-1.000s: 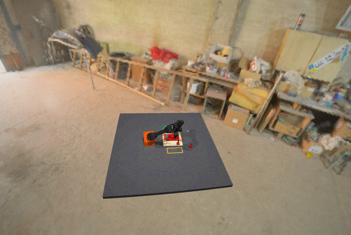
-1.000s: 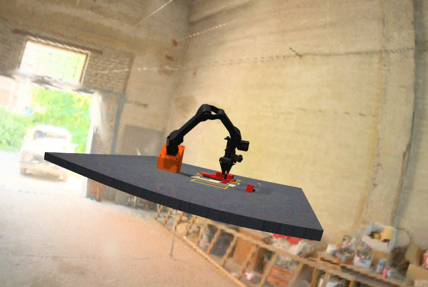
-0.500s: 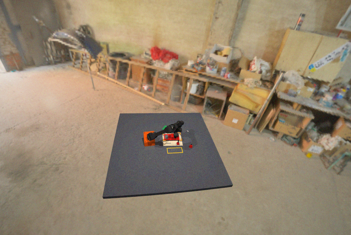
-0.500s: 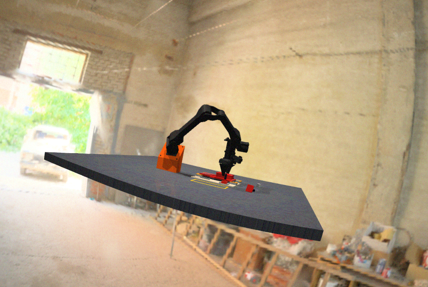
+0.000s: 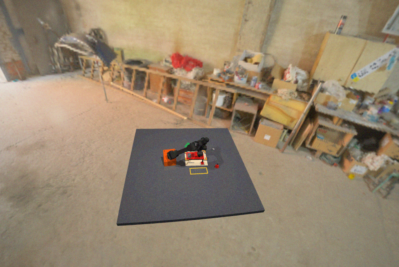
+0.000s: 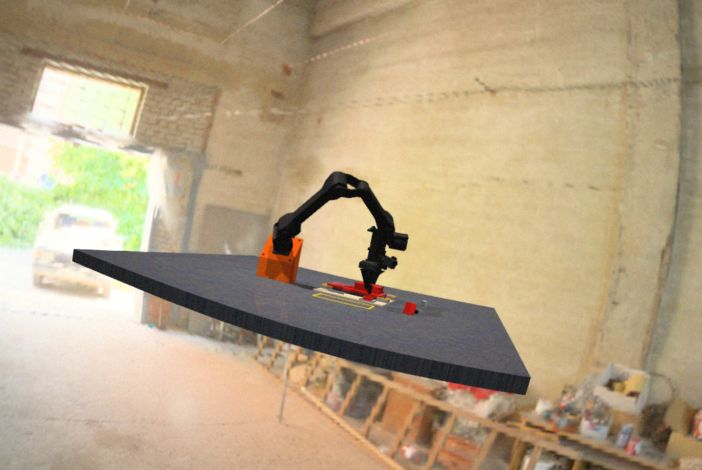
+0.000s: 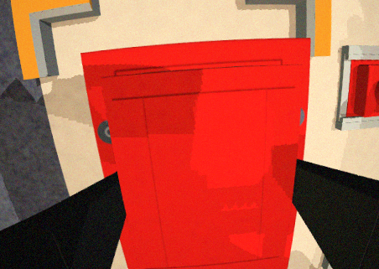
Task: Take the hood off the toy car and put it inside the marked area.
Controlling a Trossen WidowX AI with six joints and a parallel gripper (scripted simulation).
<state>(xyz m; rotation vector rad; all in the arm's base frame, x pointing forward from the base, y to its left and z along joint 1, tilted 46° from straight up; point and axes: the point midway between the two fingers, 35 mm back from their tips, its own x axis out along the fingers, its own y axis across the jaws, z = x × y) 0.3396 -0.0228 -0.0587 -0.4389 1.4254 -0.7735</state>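
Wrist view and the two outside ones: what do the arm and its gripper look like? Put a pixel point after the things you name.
The arm (image 5: 183, 150) (image 6: 312, 205) is matte black, with chunky angular links and rounded joints. The gripper (image 6: 369, 289) (image 7: 205, 173) is black too, with plain wedge-shaped fingers that taper toward the tips. I make out no cables or lettering on either.
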